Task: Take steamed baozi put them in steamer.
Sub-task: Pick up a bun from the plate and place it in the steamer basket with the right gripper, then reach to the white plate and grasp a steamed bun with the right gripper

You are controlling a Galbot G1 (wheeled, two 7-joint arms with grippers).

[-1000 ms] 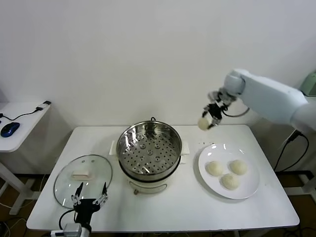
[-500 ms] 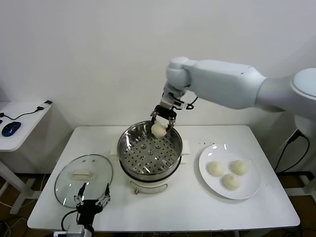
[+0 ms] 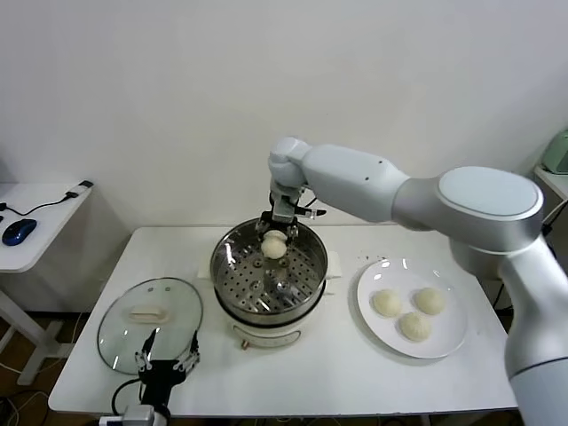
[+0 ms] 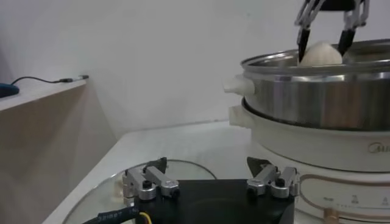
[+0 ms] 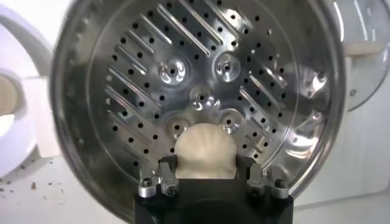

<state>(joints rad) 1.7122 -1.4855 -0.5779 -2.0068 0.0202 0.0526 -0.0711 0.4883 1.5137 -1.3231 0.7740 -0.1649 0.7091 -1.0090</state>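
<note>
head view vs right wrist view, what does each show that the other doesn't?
Only the head view: three cream-white round baozi on the flat white plate, the round glass lid with a white handle, and the open left gripper parked over that lid.
Only the right wrist view: the full pattern of holes and slots across the perforated tray.
Both: the right gripper shut on a fourth cream-white baozi above the shiny round stainless-steel steamer.
</note>
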